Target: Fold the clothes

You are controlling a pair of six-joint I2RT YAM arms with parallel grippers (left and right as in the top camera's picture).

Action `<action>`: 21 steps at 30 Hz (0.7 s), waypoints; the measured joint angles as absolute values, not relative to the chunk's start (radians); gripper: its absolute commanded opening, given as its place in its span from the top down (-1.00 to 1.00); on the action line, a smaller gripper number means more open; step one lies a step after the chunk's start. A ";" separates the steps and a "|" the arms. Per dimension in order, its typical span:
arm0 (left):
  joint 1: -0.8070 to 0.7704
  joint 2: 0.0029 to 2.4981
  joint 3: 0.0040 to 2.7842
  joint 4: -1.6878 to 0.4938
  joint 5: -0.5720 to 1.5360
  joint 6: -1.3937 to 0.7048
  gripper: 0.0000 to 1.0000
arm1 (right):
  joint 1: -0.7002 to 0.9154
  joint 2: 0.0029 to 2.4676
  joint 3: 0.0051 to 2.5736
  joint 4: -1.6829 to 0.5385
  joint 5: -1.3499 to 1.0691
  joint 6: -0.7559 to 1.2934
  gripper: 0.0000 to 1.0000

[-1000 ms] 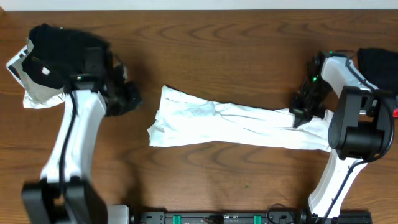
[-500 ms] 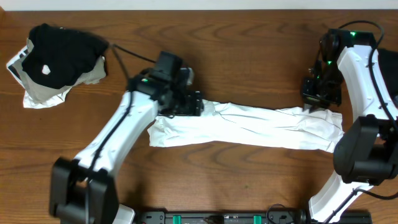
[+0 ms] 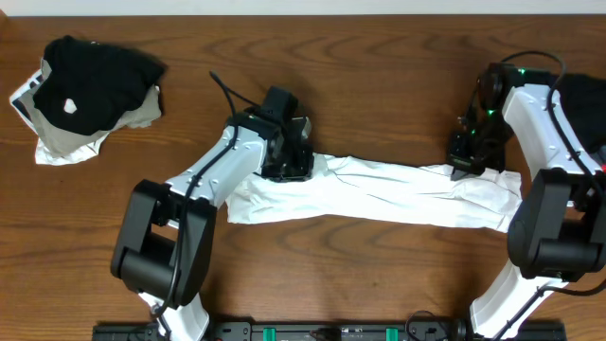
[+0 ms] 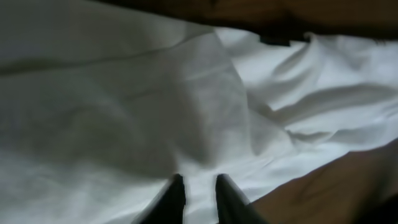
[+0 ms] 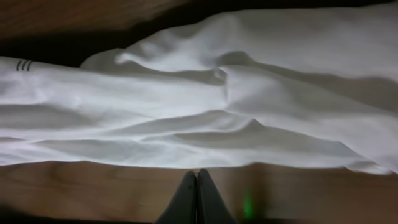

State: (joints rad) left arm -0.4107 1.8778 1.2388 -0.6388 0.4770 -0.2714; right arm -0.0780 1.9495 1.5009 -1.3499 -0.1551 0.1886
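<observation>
Nearest me, the white T-shirt (image 3: 379,194) lies bunched in a long band across the brown wood-grain table (image 3: 379,76). My left gripper (image 3: 289,165) is just above its left end, fingers (image 4: 177,198) nearly together, holding nothing. My right gripper (image 5: 197,182) is pressed together over bare wood beside the right end. Three short dark strokes (image 5: 23,64) on the cloth are unreadable. Far left, a black garment (image 3: 95,71) tops pale cloth.

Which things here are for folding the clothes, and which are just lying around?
For the job:
- white T-shirt
- left tool
- right tool

Just lying about:
- black garment with a white spot
- pale cloth under it
- another black garment at the right edge
</observation>
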 measured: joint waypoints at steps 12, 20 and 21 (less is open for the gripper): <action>-0.410 1.918 1.223 -0.646 0.485 -0.267 0.88 | -0.074 1.950 1.481 -1.321 -0.210 0.189 0.97; -0.363 1.977 1.217 -0.649 0.518 -0.265 0.88 | -0.074 1.950 1.481 -1.323 -0.213 0.189 0.97; -0.348 1.981 1.217 -0.649 0.527 -0.263 0.88 | -0.074 1.950 1.481 -1.323 -0.213 0.189 0.97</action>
